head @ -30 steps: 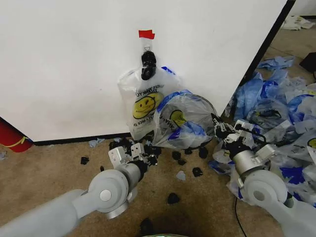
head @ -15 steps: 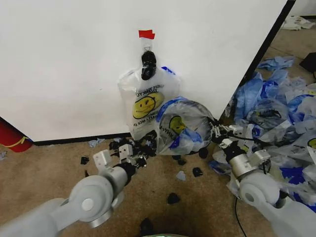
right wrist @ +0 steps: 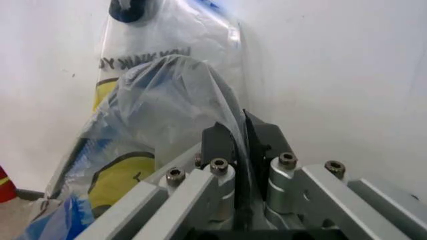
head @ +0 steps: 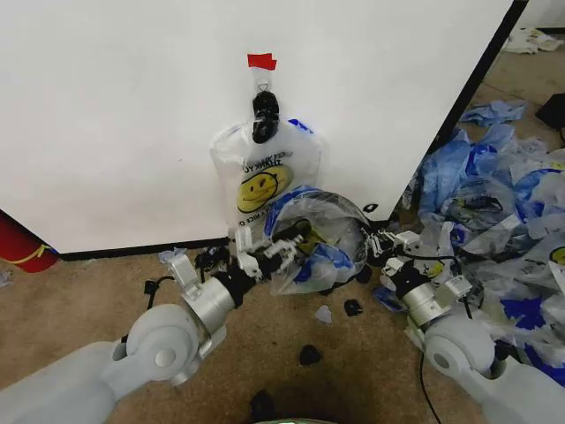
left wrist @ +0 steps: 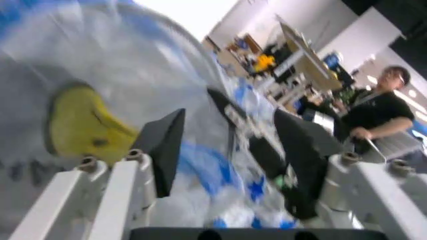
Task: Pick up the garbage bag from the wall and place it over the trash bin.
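The trash bin (head: 305,231), draped by a garbage bag (head: 322,238), is set on the floor near the wall (head: 132,106). A second bag (head: 263,181) is hung behind it. The left gripper (head: 281,251) is placed at its left, the right gripper (head: 378,245) at its right. Many bags (head: 503,203) are heaped at the far right.

You see two grippers: left gripper (head: 281,250), right gripper (head: 378,246). Two smiley garbage bags: one on wall (head: 262,181), one over trash bin (head: 320,231). One piece of red tape (head: 261,61). One red cylinder (head: 21,244). Black scraps (head: 309,355) on carpet: several, exact count unclear.
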Tool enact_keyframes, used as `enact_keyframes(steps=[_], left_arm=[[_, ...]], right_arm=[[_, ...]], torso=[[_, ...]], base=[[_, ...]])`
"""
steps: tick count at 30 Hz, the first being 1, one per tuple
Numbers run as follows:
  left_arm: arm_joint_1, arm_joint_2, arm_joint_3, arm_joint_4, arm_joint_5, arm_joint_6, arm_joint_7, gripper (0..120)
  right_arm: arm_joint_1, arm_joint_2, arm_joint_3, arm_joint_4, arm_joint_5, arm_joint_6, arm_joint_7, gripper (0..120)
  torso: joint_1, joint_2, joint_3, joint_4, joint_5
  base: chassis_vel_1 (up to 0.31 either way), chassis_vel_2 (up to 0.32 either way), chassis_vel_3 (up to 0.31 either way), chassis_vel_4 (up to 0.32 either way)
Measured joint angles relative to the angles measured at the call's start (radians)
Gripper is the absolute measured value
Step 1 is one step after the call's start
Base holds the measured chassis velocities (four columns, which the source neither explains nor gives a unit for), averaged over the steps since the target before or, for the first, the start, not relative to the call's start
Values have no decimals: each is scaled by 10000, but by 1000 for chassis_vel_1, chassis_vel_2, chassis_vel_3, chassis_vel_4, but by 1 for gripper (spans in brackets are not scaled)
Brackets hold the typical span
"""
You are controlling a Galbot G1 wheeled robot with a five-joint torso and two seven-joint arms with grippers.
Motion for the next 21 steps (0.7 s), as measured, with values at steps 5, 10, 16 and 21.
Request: enact_keyframes(steps=[5,10,16,21], left_arm=[[-346,-185,581,662,334,-56,34,83],[-503,-249,762,840,354,-143,46,98],[-643,-340,1024,1030,395,-191,-3,100],[-867,-536,1273,1258,489,-227,-203,100]], right_arm=[[-22,-108,104,127,67,45,-57,0],[-104,-46,129,181,14,59,-69,0],[-130,-29,141,251,-6,60,-39,0],[-134,-56,179,369,12,60,0,0]], torso=[[0,-2,0,-2,-2],[0,-2,0,-1,-1],[0,-2,0,0,-1],[0,-2,0,-2,-2]], base=[[0,0,0,0],[0,0,0,0],[0,0,0,0],[0,0,0,0]])
